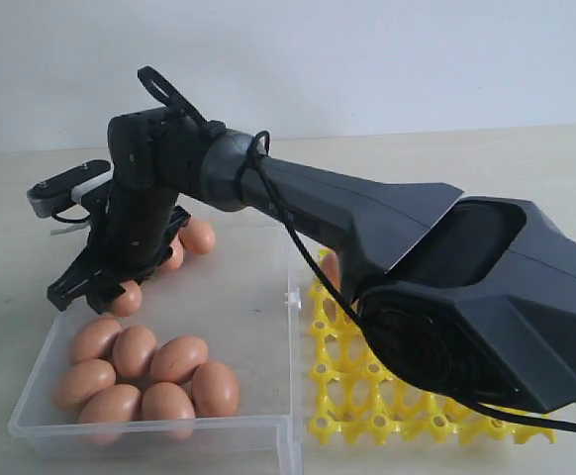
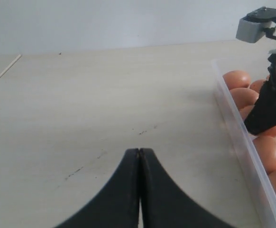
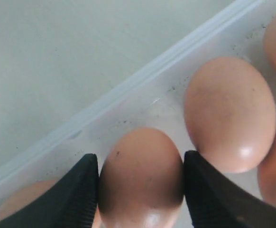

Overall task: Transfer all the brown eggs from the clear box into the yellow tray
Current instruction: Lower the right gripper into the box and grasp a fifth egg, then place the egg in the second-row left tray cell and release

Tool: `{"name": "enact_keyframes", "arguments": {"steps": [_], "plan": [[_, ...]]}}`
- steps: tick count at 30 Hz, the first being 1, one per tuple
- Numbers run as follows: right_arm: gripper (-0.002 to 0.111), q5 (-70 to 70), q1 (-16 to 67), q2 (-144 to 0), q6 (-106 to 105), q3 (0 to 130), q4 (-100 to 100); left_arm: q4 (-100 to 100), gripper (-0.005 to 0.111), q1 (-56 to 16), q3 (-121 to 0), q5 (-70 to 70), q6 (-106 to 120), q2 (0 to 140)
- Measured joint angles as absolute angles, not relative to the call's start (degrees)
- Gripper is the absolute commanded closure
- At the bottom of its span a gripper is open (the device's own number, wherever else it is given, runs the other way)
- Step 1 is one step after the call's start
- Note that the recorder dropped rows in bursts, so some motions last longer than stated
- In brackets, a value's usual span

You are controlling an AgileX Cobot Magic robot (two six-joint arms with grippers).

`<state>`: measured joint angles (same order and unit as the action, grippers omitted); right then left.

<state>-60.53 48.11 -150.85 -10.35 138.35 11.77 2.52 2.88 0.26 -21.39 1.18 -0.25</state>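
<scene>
Seven brown eggs (image 1: 178,358) lie bunched on the floor at the near end of the clear box (image 1: 169,430), touching one another. At least three more eggs (image 1: 197,236) show at the far end, partly hidden by the arm. The yellow tray (image 1: 347,396) stands just beside the box on the right. Most of it is covered by the arm, and its visible cups are bare. Part of one egg (image 1: 330,265) shows at its far corner.

The right arm (image 1: 367,218) reaches across the tray from the right and into the far end of the box, wrist bent downward. The right gripper (image 3: 140,161) points at the box floor near the side wall. Its fingers (image 3: 81,190) bear on both flanks of a single brown egg (image 3: 142,190), so it is grasping that egg, which sits low in the box with a neighbouring egg (image 3: 230,114) touching one finger. The left gripper (image 2: 139,152) is clenched, jaws pressed together with nothing between them, over bare table outside the box wall.

The table (image 2: 105,95) is pale wood-grain with a few dark scuffs. Behind it stands a plain light wall (image 1: 367,59).
</scene>
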Motion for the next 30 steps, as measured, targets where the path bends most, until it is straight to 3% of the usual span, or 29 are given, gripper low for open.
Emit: {"name": "enact_keyframes", "arguments": {"steps": [5, 9, 14, 17, 21, 26, 30], "plan": [[0.108, -59.9, 46.6, -143.9, -9.3, 136.6, 9.1, 2.5, 0.107, 2.9, 0.3, -21.4, 1.2, -0.2], [0.108, -54.5, 45.1, -133.7, -9.0, 127.2, 6.7, 2.5, 0.107, 2.9, 0.3, -21.4, 1.2, -0.2], [0.108, -34.9, 43.7, -119.0, -7.6, 100.9, 5.7, 2.5, 0.107, 2.9, 0.3, -21.4, 1.2, -0.2], [0.108, -9.0, 41.6, -105.2, -2.6, 71.8, 4.3, 2.5, 0.107, 2.9, 0.3, -21.4, 1.2, -0.2], [0.108, 13.4, 41.2, -95.1, -1.6, 46.2, 4.4, 2.5, 0.107, 2.9, 0.3, -21.4, 1.2, -0.2], [0.108, 29.7, 41.2, -93.5, -3.6, 30.6, 9.0, 2.5, 0.107, 2.9, 0.3, -21.4, 1.2, -0.2], [0.108, 37.2, 38.3, -93.9, -3.9, 27.0, 10.8, 2.5, 0.107, 2.9, 0.3, -21.4, 1.2, -0.2]]}}
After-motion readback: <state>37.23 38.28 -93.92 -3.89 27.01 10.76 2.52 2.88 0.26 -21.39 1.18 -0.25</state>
